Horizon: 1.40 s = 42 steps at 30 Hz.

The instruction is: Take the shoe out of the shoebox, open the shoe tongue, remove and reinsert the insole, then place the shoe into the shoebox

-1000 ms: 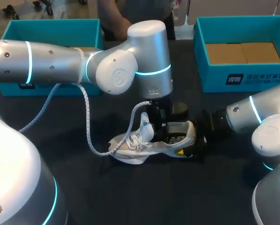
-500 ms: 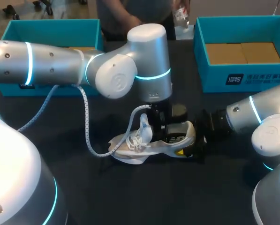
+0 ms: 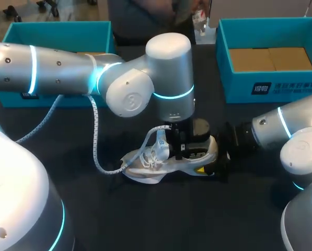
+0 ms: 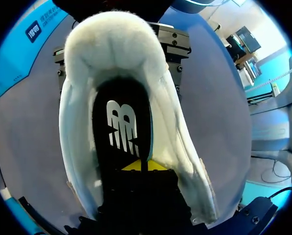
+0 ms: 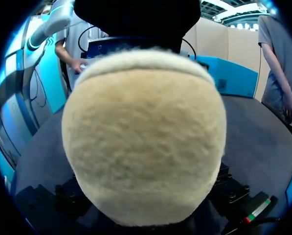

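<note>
The shoe is already out of the box and lies on the dark surface, its heel gripped by the right jaws, while the closed left jaws press on the insole inside, so finishing the insole and boxing the shoe seem still to come.

The surface is dark, almost black. It is flat and smooth, with no pattern on it. In the head view it runs from the near side all the way to the far side and out to both sides. The light on it is soft and even, with no bright spots. A faint, darker shadow lies on it near the middle.
</note>
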Each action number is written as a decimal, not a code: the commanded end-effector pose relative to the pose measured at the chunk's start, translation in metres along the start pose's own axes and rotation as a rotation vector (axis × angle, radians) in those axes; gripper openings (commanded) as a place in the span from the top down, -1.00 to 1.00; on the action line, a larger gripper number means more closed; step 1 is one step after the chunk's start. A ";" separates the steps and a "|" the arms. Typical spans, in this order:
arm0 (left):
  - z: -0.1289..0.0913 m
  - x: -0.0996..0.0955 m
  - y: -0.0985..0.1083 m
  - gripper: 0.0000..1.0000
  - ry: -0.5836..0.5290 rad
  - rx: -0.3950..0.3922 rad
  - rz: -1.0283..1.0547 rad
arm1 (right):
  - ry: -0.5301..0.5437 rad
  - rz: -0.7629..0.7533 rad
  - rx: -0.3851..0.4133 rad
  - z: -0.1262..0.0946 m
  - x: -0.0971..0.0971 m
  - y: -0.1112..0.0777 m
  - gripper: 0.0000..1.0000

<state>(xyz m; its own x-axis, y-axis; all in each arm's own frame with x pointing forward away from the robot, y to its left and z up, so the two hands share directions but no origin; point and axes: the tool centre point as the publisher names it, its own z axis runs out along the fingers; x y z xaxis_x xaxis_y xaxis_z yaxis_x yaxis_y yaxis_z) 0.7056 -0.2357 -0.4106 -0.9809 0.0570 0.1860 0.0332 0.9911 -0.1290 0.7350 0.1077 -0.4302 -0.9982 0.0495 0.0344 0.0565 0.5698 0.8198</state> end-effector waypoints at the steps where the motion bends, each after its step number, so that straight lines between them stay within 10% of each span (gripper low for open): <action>1: 0.006 0.007 0.013 1.00 -0.021 0.018 -0.004 | -0.001 0.002 0.004 0.002 -0.002 0.000 1.00; 42: -0.074 0.004 0.031 1.00 -0.027 0.283 0.026 | -0.001 0.002 0.004 0.002 -0.002 0.000 1.00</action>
<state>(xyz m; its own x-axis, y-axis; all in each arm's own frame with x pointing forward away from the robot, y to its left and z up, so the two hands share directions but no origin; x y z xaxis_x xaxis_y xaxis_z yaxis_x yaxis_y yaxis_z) 0.7197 -0.2068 -0.3427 -0.9847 0.0737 0.1580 0.0114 0.9315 -0.3636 0.7353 0.1076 -0.4294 -0.9981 0.0498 0.0352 0.0574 0.5693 0.8201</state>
